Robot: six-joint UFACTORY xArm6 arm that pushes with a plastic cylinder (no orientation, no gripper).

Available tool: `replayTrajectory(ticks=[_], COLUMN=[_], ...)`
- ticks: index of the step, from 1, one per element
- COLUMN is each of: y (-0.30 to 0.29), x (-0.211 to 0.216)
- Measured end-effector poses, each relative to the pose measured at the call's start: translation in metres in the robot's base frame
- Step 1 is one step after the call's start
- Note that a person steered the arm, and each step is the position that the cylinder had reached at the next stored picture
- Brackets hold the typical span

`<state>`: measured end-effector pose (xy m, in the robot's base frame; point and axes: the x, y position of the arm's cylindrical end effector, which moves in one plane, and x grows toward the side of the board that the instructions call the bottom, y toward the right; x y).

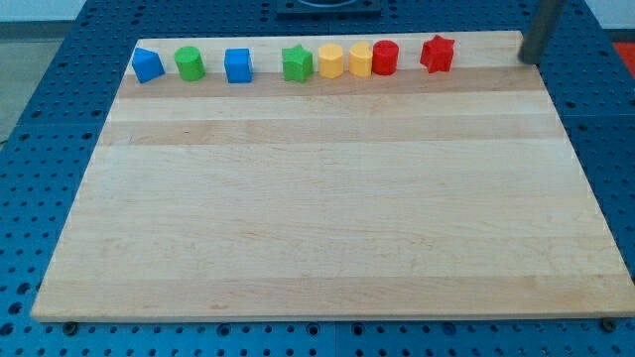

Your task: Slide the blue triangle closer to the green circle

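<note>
The blue triangle (147, 65) lies at the view's top left on the wooden board (327, 198). The green circle (190, 63) sits just to its right, a small gap between them. My tip (529, 59) is at the view's top right, at the board's far corner, far from both blocks and to the right of the whole row.
Along the top edge a row continues rightward: a blue cube (238, 65), a green star (297, 63), a yellow hexagon (330, 60), a yellow block (359, 59) touching a red cylinder (385, 58), and a red star (437, 54). Blue pegboard (40, 149) surrounds the board.
</note>
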<state>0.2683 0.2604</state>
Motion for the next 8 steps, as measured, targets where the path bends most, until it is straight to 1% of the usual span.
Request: replayTrajectory(ticks=[1, 3, 4, 5, 7, 8], y=[-0.012, -0.017, -0.047, -0.148, -0.380, -0.428], x=[0.001, 0.001, 0.012, 0.046, 0.099, 0.102])
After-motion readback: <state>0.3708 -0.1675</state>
